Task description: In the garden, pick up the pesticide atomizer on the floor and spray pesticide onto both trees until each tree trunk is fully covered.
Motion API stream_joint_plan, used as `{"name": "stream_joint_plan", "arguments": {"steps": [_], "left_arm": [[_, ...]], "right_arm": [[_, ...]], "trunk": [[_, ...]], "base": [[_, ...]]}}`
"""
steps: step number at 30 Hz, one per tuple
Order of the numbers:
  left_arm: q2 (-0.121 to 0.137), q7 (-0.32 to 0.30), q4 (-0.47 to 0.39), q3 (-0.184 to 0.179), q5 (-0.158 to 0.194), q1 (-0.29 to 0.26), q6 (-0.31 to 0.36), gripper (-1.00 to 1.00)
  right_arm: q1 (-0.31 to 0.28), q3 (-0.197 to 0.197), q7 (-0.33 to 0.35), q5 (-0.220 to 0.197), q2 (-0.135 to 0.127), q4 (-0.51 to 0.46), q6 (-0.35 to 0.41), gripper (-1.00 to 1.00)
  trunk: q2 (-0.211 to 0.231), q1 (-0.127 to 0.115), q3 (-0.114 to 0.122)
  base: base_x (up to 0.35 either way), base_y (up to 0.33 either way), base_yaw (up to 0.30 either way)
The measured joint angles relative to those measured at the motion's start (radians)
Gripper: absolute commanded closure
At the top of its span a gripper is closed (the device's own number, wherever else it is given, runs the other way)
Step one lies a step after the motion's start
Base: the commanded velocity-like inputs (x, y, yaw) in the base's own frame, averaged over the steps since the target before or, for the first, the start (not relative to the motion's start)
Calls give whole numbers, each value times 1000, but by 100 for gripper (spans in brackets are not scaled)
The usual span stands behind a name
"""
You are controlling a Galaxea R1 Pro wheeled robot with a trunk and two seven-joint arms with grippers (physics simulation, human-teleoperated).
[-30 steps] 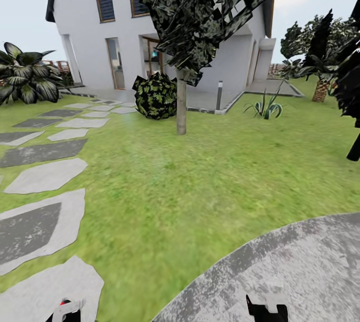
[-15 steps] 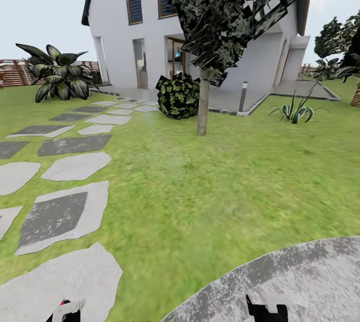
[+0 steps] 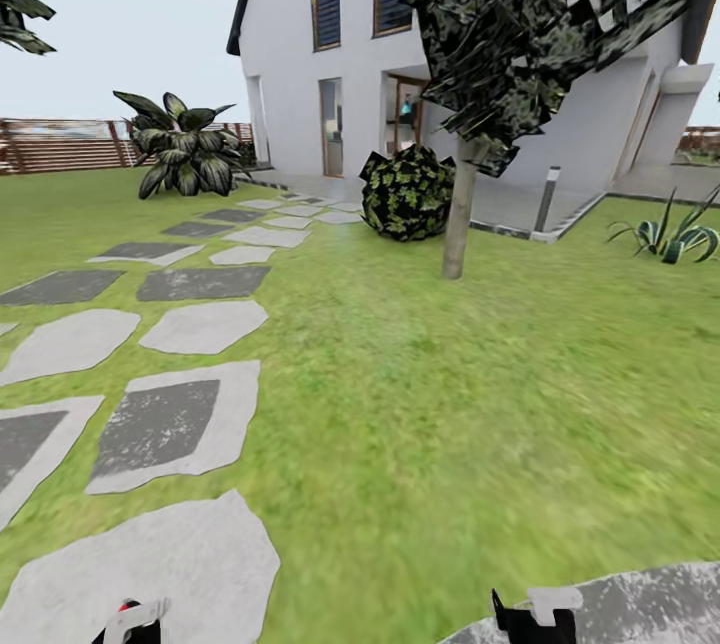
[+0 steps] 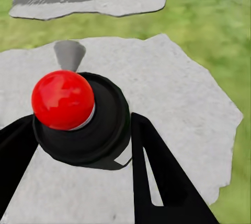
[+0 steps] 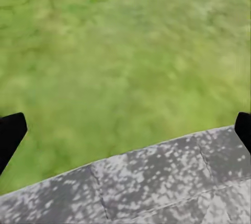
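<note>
Low at the near edge of the head view sat the two claws, one on each side. The left claw [image 4: 81, 122] had its two black fingers [image 4: 157, 177] drawn in against either side of a red-topped black object [image 4: 78, 114], a round black body crowned by one shiny red ball. They touched it on both flanks, so it looked gripped. Whether that was the pesticide atomizer I could not tell. Beneath it lay a pale grey stepping slab [image 4: 172, 98].

The right claw [image 5: 125, 130] was spread wide, its two fingertips at opposite edges of the right wrist view with nothing between them. It hung over the lawn [image 5: 120, 41] and the edge of a speckled grey paved patch [image 5: 157, 182].

Across the garden, one tree [image 3: 520, 24] with a pale bare trunk [image 3: 458, 224] stood far off and right of centre, in front of the white house [image 3: 300, 54]. Just left of the trunk was one round bush [image 3: 407, 194]. One broad-leaved plant [image 3: 185, 144] stood at the far left by the slatted fence [image 3: 60, 146], and one spiky plant [image 3: 675, 236] at the far right. One short post [image 3: 547, 196] stood right of the trunk. Stepping slabs ran up the left side, a dozen or more, the far ones too small to count exactly.
</note>
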Motion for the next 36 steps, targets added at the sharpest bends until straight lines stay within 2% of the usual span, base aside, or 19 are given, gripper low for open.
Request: {"name": "stream_joint_plan", "arguments": {"steps": [7,36], "left_arm": [[0,0,0,0,9,0,0,100],[0,0,0,-1,9,0,-2,100]], "right_arm": [[0,0,0,0,0,0,0,-100],[0,0,0,0,0,0,0,-100]], "trunk": [[0,0,0],[0,0,0]], "base": [[290,194,286],[279,216,286]]}}
